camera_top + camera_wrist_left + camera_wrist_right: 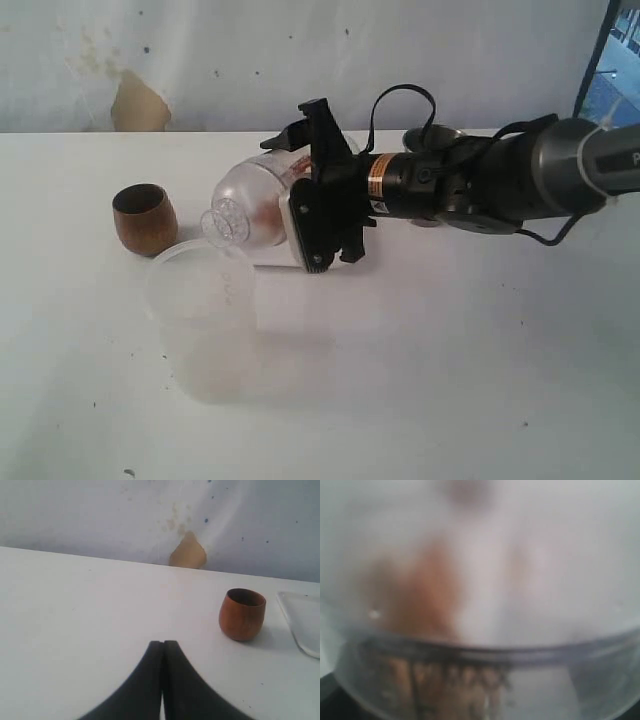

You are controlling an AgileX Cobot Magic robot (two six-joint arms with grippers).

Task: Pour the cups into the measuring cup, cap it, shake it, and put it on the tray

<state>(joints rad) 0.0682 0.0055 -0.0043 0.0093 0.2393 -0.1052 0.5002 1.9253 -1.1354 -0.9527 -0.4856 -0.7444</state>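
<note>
My right gripper point(305, 190) is shut on the measuring cup point(255, 200), one finger above it and one below. The cup is held on its side above the table, with brown contents inside. Its clear domed cap point(225, 222) points left, just above the frosted tub. The right wrist view is filled by the blurred clear wall of the measuring cup point(480, 680), showing black scale marks and brown matter. The brown wooden cup point(146, 218) stands upright on the table at the left. In the left wrist view the wooden cup point(242, 614) stands ahead of my left gripper point(163, 644), which is shut and empty. I cannot make out the tray.
A large frosted translucent tub point(203, 325) stands near the front, below the measuring cup's cap. A grey rounded object point(437, 134) shows behind the right arm. A pale translucent edge point(302, 622) lies beside the wooden cup. The white table ends at a stained back wall.
</note>
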